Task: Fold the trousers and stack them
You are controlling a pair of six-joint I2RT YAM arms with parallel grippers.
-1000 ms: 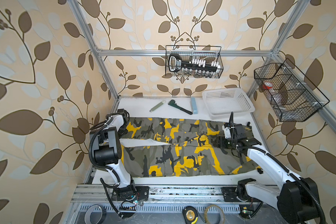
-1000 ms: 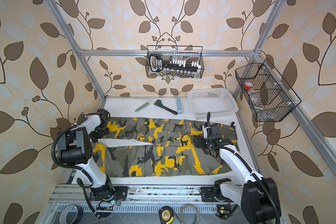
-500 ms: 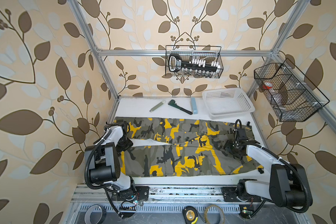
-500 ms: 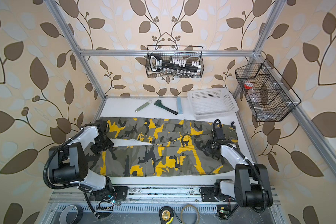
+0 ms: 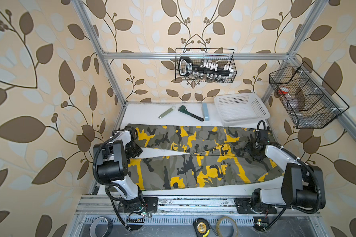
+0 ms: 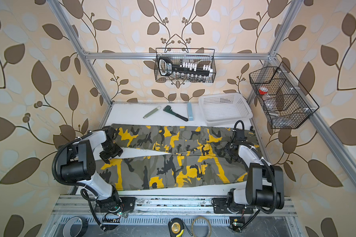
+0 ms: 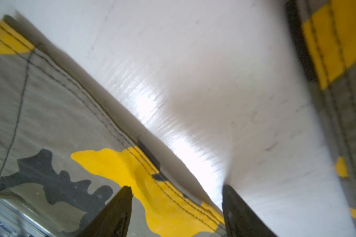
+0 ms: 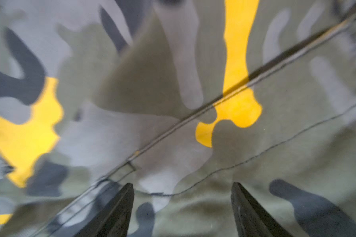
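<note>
Jaws wide and empty, my left gripper [image 7: 176, 187] straddles a leg edge of the olive-grey, black and yellow camouflage cloth trousers [image 5: 193, 160], which lie flat before the white mesh plastic basket [image 5: 238, 108]. My right gripper [image 8: 182, 185], equally open and empty, hovers over their basket-side end. I should pinch both edges evenly.

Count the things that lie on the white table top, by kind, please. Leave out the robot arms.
Camouflage trousers: 1
White plastic basket: 1
Black wrench: 1
Light blue bar: 1
Grey-green strip with a ring end: 1
Total: 5
</note>
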